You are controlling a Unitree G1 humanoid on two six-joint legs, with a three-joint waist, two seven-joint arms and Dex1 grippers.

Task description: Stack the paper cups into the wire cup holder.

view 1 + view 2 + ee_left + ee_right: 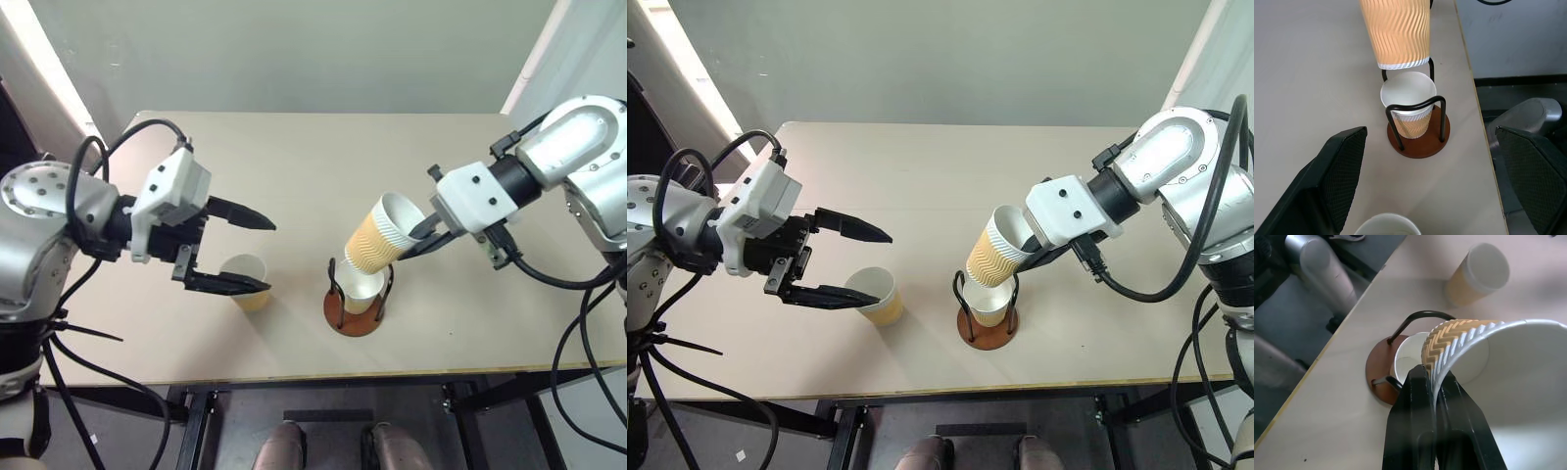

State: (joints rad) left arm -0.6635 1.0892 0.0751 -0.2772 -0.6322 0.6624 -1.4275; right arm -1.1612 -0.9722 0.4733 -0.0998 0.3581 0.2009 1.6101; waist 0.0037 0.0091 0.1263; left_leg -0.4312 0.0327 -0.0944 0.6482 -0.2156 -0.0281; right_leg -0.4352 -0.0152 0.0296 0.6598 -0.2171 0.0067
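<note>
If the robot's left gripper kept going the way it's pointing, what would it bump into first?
Probably the held cup, pinched at its rim by the right gripper, just above the wire cup holder. The open left gripper aims that way; depth is uncertain. The loose cup sits below its fingers.

Bright even light, pale glare strips at the upper corners; soft shadows beneath the fingers, near fingers blurred

No readable text, labels, brands or numbers anywhere.
</note>
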